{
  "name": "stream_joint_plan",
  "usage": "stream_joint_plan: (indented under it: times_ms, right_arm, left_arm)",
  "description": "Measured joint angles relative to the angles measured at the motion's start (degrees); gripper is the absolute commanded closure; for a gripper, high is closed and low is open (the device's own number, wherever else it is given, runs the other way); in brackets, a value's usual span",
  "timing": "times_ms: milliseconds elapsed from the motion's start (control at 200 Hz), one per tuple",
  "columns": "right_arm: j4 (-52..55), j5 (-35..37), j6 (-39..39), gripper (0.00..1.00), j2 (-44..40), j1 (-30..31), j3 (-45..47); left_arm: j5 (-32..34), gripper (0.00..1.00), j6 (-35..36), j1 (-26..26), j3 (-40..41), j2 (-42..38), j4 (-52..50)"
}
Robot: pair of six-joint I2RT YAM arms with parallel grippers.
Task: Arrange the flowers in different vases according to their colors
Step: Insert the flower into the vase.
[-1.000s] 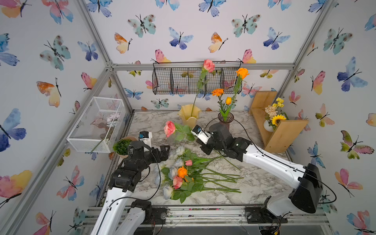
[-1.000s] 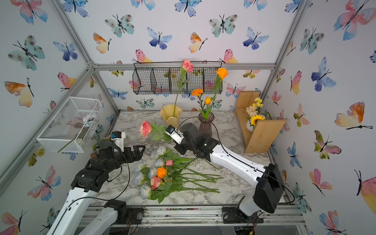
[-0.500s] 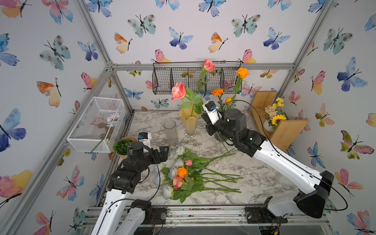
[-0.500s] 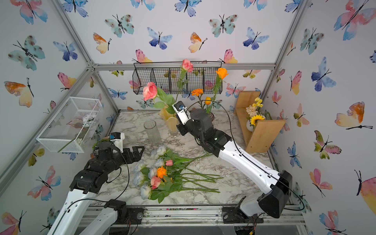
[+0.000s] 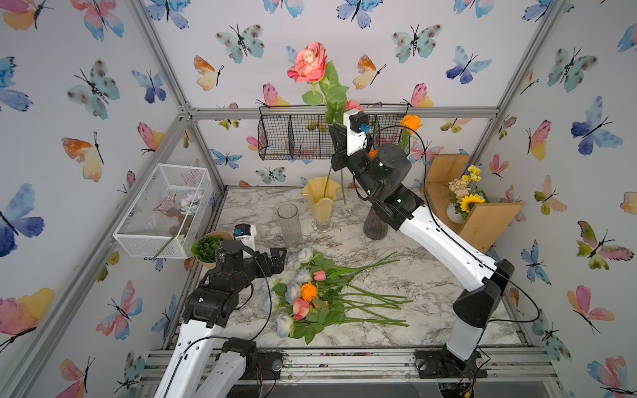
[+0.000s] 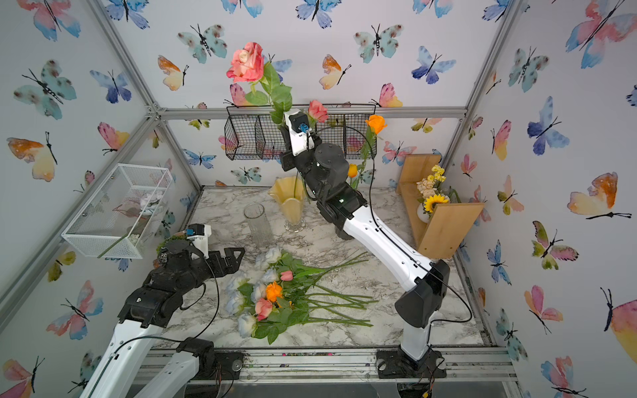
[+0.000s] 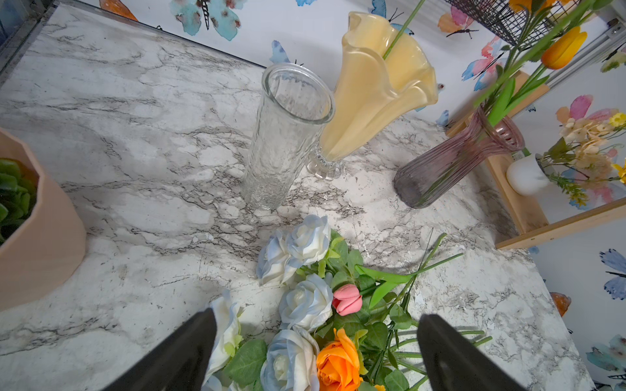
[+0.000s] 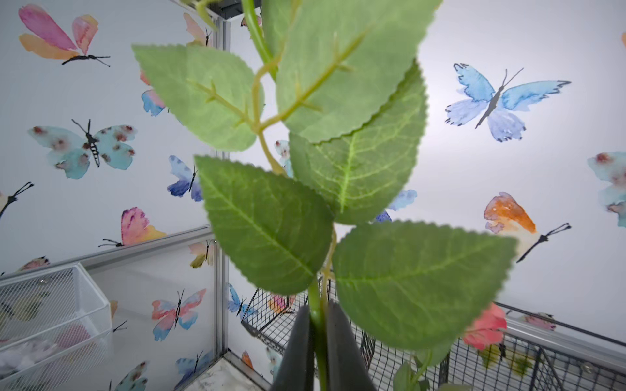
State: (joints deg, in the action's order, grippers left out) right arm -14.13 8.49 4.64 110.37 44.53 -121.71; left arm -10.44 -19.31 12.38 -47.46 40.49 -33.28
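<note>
We are holding our left pincer [image 7: 316,318] wide open at 9 o'clock of the flowers [image 5: 310,296], piled near 6 o'clock on the counter [image 5: 431,310]. Farther back, toward 12 o'clock, our right pincer [image 8: 318,309] is squeezing the stem of a pink rose [image 5: 307,63] and holding it up high. The stem's end is hanging just at 3 o'clock of the yellow vase [image 5: 320,203].

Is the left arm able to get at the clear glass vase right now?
Probably yes. The left gripper is open and empty, the clear glass vase stands just ahead, and only low white roses lie between them.
</note>
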Motion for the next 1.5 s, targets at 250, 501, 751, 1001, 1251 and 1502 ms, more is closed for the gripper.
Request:
stream_joint_plan:
  times_ms: [250, 501, 751, 1001, 1251, 1502]
  right_arm:
    - [-1.8, -2.3, -3.0, 0.98, 10.8, -3.1, -12.1]
    - [-8.3, -2.6, -4.2, 0.98, 11.1, -3.3, -3.3]
    - [-11.3, -2.6, -5.7, 0.98, 11.2, -3.6, 9.2]
    - [-11.0, -2.3, -7.8, 0.67, 11.2, -4.2, 11.8]
    - [-5.2, -2.3, -7.5, 0.43, 11.1, -4.4, 11.6]
    - [1.8, -2.1, -8.4, 0.33, 6.3, -4.4, 12.8]
  left_arm:
    - [0.0, 0.01, 0.0, 0.6, 0.0, 0.2, 0.0]
    - [0.0, 0.01, 0.0, 1.2, 0.0, 0.4, 0.0]
    - [0.0, 0.01, 0.0, 1.4, 0.0, 0.8, 0.0]
    - [0.0, 0.01, 0.0, 1.6, 0.0, 1.0, 0.0]
    - [0.0, 0.01, 0.0, 1.6, 0.0, 1.1, 0.0]
    - [0.0, 0.01, 0.0, 1.6, 0.0, 0.9, 0.0]
